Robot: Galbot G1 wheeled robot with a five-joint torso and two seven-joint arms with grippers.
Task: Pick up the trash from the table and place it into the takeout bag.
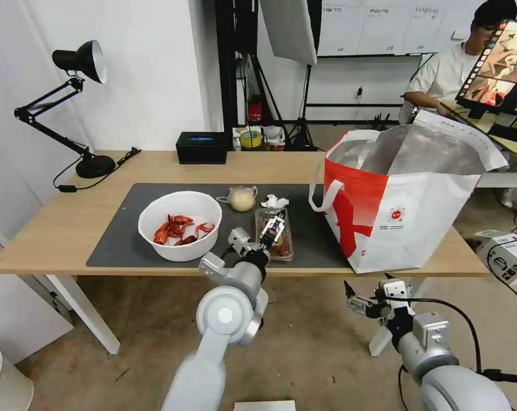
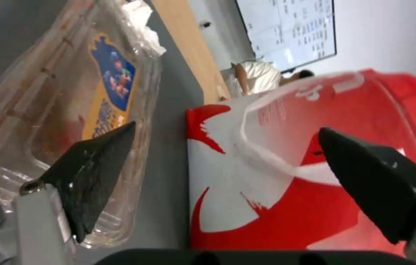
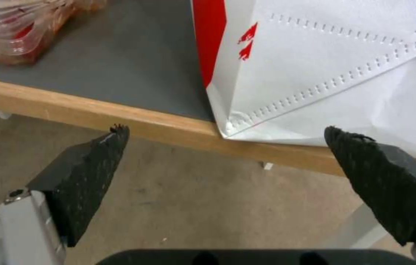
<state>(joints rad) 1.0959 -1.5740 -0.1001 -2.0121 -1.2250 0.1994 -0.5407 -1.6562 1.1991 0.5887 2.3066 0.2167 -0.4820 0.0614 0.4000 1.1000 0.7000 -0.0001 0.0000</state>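
Note:
On the dark mat [image 1: 116,245] of the table [image 1: 53,228] lies the trash: a white bowl of red shells [image 1: 180,225], a knotted clear bag with a beige lump [image 1: 241,198], a crumpled tissue [image 1: 274,201] and a clear plastic tray [image 1: 285,249]. My left gripper [image 1: 273,228] hovers open just over the tray [image 2: 45,110]; one finger overlaps its lid, the other lies toward the takeout bag [image 2: 291,165]. The red-and-white takeout bag [image 1: 407,200] stands open at the table's right end. My right gripper [image 1: 354,299] hangs open below the table edge [image 3: 119,117], in front of the bag [image 3: 340,73].
A black box [image 1: 201,147] sits at the table's back edge, a tape roll behind the table, a black desk lamp [image 1: 79,103] at the back left. White boxes [image 1: 507,254] lie on the floor to the right, a pale bin [image 1: 1,382] at the lower left.

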